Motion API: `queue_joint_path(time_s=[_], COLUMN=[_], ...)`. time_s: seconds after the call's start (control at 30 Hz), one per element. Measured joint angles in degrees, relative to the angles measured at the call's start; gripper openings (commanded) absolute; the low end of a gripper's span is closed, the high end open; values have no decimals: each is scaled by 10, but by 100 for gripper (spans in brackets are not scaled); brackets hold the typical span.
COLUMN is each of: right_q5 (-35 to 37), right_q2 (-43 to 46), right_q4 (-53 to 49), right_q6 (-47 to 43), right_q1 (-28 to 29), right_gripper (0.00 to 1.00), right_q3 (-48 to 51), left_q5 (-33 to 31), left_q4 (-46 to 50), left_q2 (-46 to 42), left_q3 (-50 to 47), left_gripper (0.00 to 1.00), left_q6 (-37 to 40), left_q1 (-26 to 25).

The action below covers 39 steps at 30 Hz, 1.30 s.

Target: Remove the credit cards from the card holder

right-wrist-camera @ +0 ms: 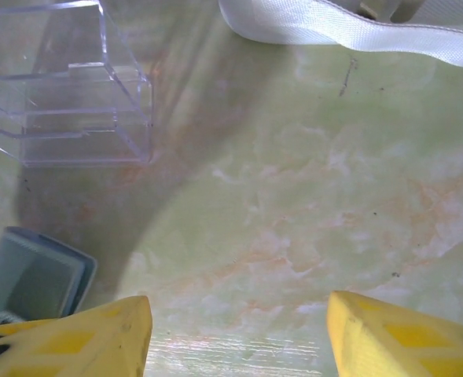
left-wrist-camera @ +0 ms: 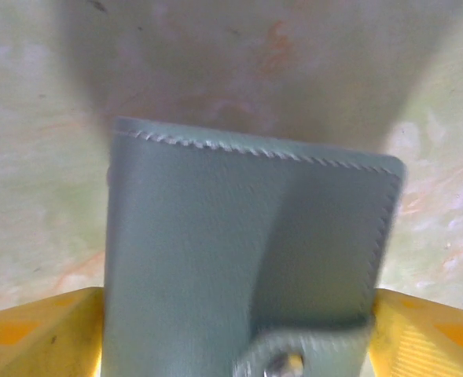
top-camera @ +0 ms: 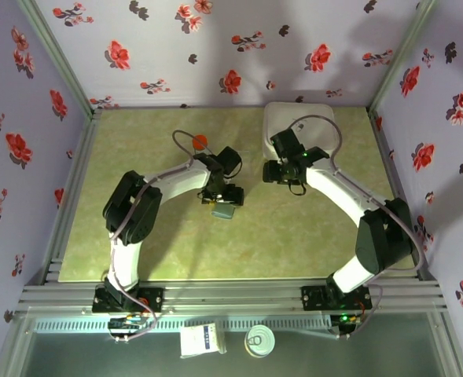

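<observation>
card holder (left-wrist-camera: 247,236): near the middle of the green bench (top-camera: 294,236), under the left wrist; grey-blue, stitched edge turned away, snap tab at the near edge.
left gripper (top-camera: 223,198): spread wide and closed on the card holder's two side edges, one yellow finger at each side.
right gripper (right-wrist-camera: 235,314): open over bare bench, nothing between the fingers; card holder off to its left, clear plastic box (right-wrist-camera: 66,86) and white zip case (right-wrist-camera: 349,27) farther ahead.
done so far: card holder gripped by one arm, other arm close by; no card lying out on the bench.
left to do: by the look of it, the whole job of opening the holder, drawing each of the credit cards out and setting them down.
hidden: credit cards judged to be inside, covered by the outer panel; inner pockets turned away from the left wrist camera.
hard to make out: whether the snap is fastened; whether the holder is lifted or resting on the bench; lower part of the left wrist view blurred.
</observation>
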<state>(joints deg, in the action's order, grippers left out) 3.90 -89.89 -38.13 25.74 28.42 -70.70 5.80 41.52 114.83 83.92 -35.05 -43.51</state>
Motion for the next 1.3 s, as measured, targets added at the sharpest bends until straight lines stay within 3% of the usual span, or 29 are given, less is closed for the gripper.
queue_joint_path(time_s=[0.23, 0.53, 0.77, 0.9, 1.3], right_q5=[-9, -22, -40, -44, -27], right_q2=[0, 0, -6, -34, -156], right_q4=[-3, -6, 0, 4, -21], right_q6=[-2, 3, 27, 50, 123], right_q1=[0, 13, 43, 71, 158], right_gripper=[62, 59, 52, 48, 39], right_q3=[0, 0, 0, -2, -85], left_q5=[35, 55, 54, 55, 80], left_q4=[1, -10, -40, -72, -166], left_q2=[-2, -43, -74, -116, -225], left_q3=[-1, -17, -66, -120, -259], left_gripper=[86, 72, 68, 58, 12], left_q6=[-13, -23, -27, -40, -63], left_q1=[-6, -19, -12, 7, 91])
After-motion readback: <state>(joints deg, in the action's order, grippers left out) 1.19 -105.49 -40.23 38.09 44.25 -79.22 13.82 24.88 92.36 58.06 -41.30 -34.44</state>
